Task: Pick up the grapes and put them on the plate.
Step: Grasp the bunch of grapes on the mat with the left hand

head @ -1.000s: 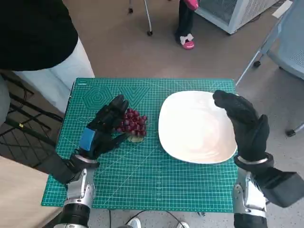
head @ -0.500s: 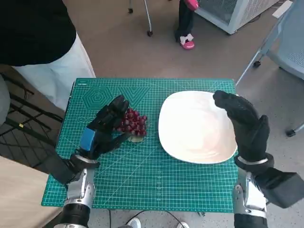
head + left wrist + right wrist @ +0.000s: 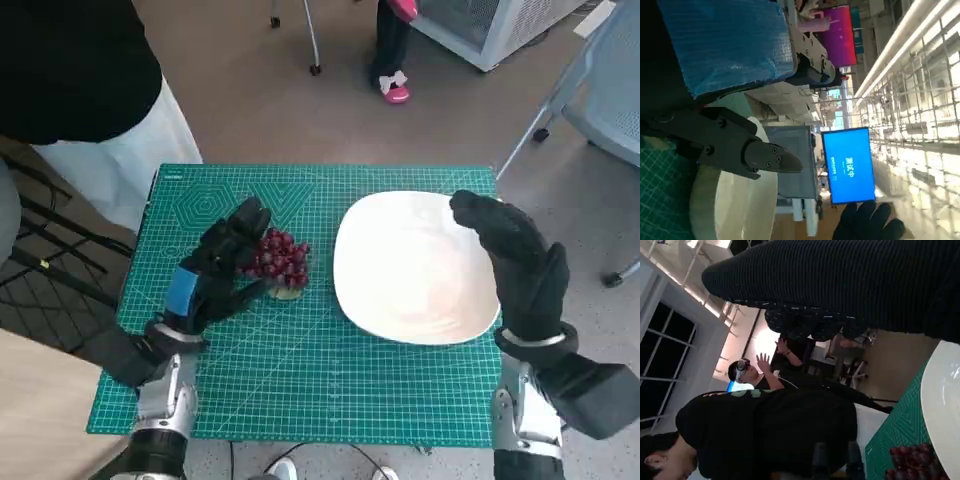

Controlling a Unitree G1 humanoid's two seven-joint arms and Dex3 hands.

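Head view: left hand [image 3: 213, 267] open above the grapes [image 3: 280, 262]; not gripping them.

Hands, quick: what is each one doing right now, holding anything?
Left hand: open, above the grapes on the mat; holding nothing.
Right hand: open, holding nothing, over the plate's right edge.

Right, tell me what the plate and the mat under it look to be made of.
Plate: smooth, glossy white, with soft reflections; probably glazed ceramic, possibly melamine. Mat: flat, matte green with a printed white grid, likely a vinyl or rubber cutting mat.
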